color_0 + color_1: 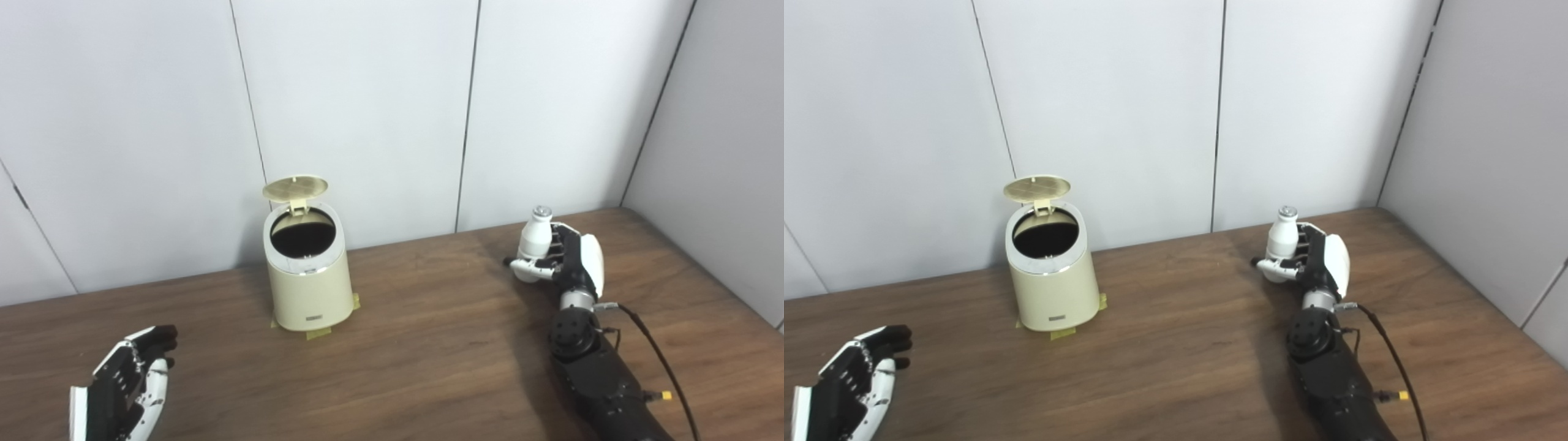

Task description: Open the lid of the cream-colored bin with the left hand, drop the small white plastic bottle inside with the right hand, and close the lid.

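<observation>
The cream-colored bin point(309, 288) stands on the wooden table point(429, 331) left of centre, its round lid point(295, 188) flipped up at the back and its dark inside showing. My right hand point(566, 257) is shut on the small white plastic bottle point(534, 240), held upright at the back right, well to the right of the bin. The bottle also shows in the right eye view point(1281, 240). My left hand point(125, 383) is partly open and empty at the front left, apart from the bin.
Yellow tape pieces point(318, 333) mark the bin's foot. White wall panels point(367, 110) close the back, and a side wall point(723, 153) closes the right. A cable point(658, 361) runs along my right forearm.
</observation>
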